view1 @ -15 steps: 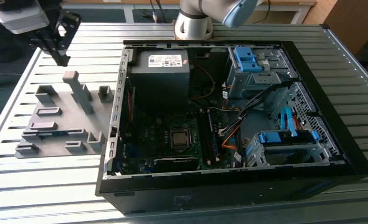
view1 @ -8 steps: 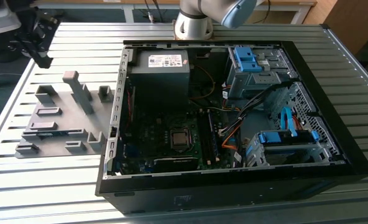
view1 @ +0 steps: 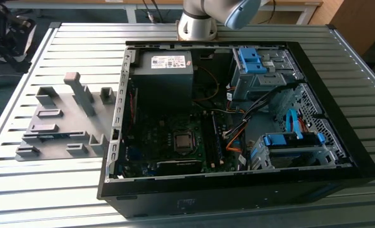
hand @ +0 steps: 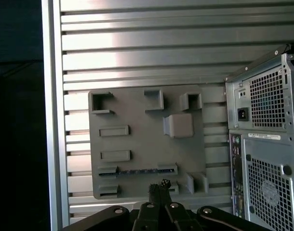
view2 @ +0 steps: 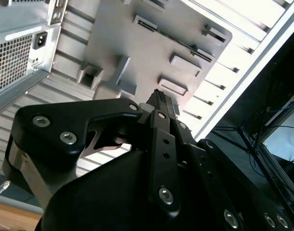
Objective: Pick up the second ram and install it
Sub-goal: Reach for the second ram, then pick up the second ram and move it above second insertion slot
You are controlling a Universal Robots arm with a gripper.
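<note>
One long, narrow green-blue circuit-board stick with dark chips along its face, the second ram, stands on its long edge in the grey plastic holder tray. It is cradled between two low slotted blocks near one edge of the tray. In the exterior view we find the second ram in that same place. There the holder tray rests on the ribbed silver metal table, just beside the open black computer case on the exterior view's left.

We see the black gripper in both wrist views, hanging above the holder tray and apart from it. Its two dark fingers are pressed together at the tips, with nothing pinched between them. In the first wrist view those tips sit close to the second ram without touching it. In the second wrist view the gripper points toward the tray's upright blocks, with the case's perforated grey rear panel off to one side.

The case lies on its side with the side cover off, so we look down on the green motherboard. The pale grey robot arm rises from the table at the far side of the case.
</note>
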